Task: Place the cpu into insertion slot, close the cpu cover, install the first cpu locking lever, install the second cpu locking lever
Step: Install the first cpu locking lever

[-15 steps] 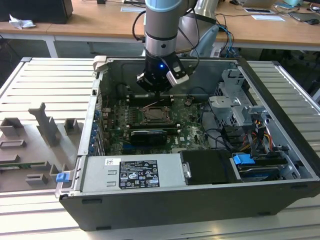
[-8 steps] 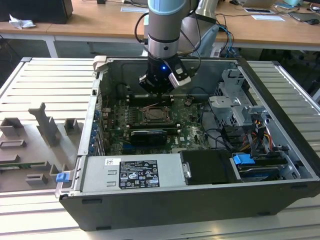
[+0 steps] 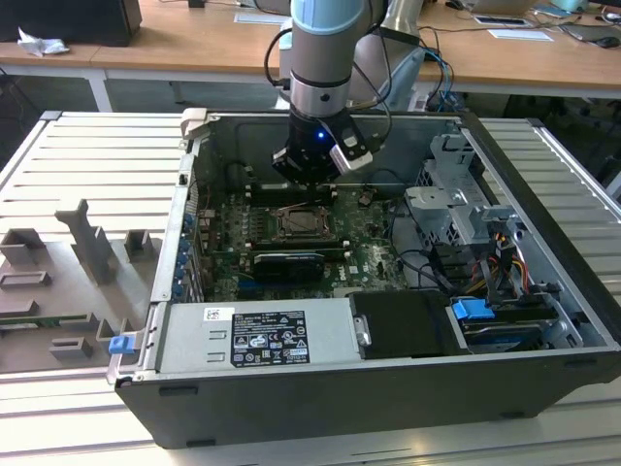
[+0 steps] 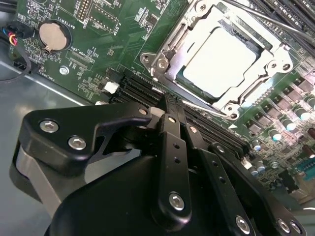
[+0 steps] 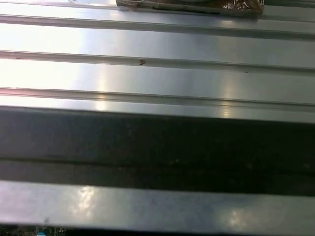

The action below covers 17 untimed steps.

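The black claw hangs with its fingers drawn together, gripping nothing, just above the black memory slots beside the insertion slot. The pale silver square cpu lies seated in that slot, framed by the thin silvery cpu cover, lowered around it. Green circuit board surrounds the socket inside the open grey computer case.
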Tool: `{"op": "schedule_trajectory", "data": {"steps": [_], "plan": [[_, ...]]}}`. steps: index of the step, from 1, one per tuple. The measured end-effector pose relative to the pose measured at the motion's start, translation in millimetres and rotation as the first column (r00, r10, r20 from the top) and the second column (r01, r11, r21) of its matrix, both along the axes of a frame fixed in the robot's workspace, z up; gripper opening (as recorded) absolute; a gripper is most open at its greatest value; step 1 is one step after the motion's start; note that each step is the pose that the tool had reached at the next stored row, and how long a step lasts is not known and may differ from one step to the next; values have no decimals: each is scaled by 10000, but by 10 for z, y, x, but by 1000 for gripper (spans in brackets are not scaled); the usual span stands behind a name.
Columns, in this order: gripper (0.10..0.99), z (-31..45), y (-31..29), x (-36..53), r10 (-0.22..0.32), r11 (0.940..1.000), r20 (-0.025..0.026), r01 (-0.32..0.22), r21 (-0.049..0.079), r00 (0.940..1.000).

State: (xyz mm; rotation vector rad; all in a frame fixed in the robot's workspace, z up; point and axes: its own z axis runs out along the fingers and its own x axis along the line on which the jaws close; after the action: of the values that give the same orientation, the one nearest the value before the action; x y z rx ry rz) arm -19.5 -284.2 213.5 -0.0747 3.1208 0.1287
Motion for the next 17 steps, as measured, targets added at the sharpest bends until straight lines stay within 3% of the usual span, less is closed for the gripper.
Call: {"op": "schedule_trajectory", "data": {"steps": [14, 17], "plan": [[106, -87, 13, 28, -3, 10000, 0, 3, -75, 10000], [106, -96, 12, 27, -4, 9999, -1, 4, -141, 10000]]}}
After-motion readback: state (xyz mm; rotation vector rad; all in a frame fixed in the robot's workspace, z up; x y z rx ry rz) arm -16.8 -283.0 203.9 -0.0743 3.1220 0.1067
